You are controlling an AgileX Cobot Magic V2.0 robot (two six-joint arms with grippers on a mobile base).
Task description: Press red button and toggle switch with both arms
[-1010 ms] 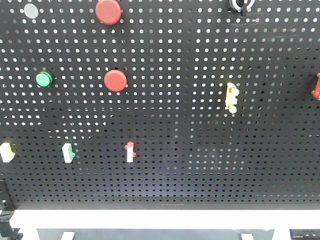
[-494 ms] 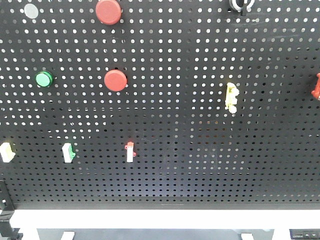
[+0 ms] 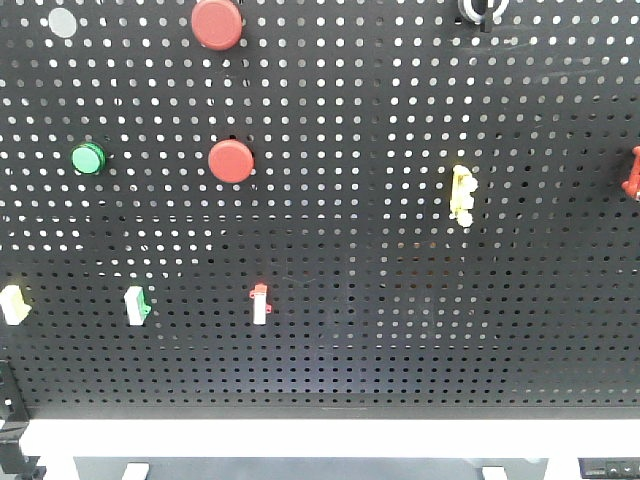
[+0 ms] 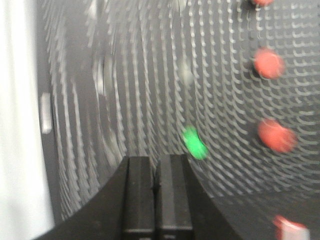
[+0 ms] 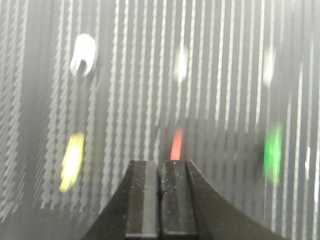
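On the pegboard (image 3: 400,360): red button (image 3: 231,160) at 10 o'clock of the front view.
Toggle switch (image 3: 260,303): probably the red-tipped lever, 6 o'clock of the button.
Left gripper (image 4: 155,165): clenched, empty.
Right gripper (image 5: 160,167): clenched, empty.
Handling: rigid, sprung parts; likely push the cap's centre, flick the lever's tip.

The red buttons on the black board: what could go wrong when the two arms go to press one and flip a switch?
1. The upper red button and lower red button sit close, with the green button nearby; the shut left gripper could press the wrong one.
2. Both wrist views are blurred, so the shut right gripper may slip off the small red switch or hit a neighbouring one.
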